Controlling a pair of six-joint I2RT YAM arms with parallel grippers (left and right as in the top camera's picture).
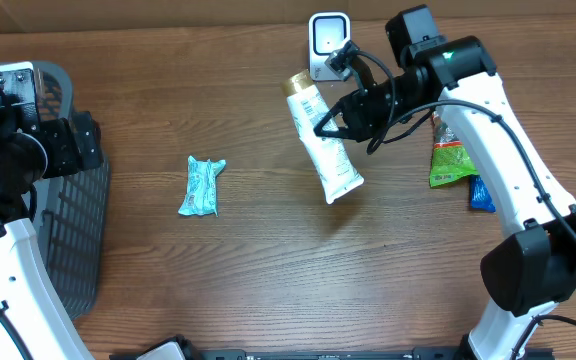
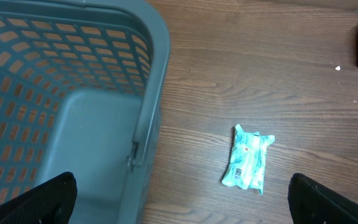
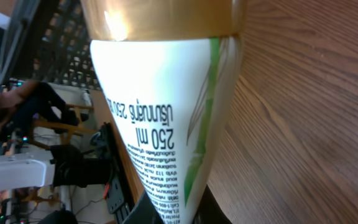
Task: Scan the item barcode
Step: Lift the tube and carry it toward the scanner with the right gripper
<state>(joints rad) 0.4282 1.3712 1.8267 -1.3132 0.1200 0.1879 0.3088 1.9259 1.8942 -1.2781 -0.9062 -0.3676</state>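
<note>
Now, with right gripper point(image 1: 330, 122) clamped on tube point(image 1: 320, 140) at upper middle and left gripper point(image 2: 179, 199) wide open along bottom edge, turn its print squarely toward scanner point(image 1: 327, 40) and hold steady.

The tube point(image 1: 330, 160) is white with gold cap point(image 1: 296, 84) and green stripe, the packet point(image 1: 201, 187) seemingly teal, the latticed basket point(image 1: 73, 240) grey.

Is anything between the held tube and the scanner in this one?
Nothing visible does. The right hand grips the tube above the table, with its gold cap just beside the scanner. The teal packet and green packet lie well off to either side.
</note>
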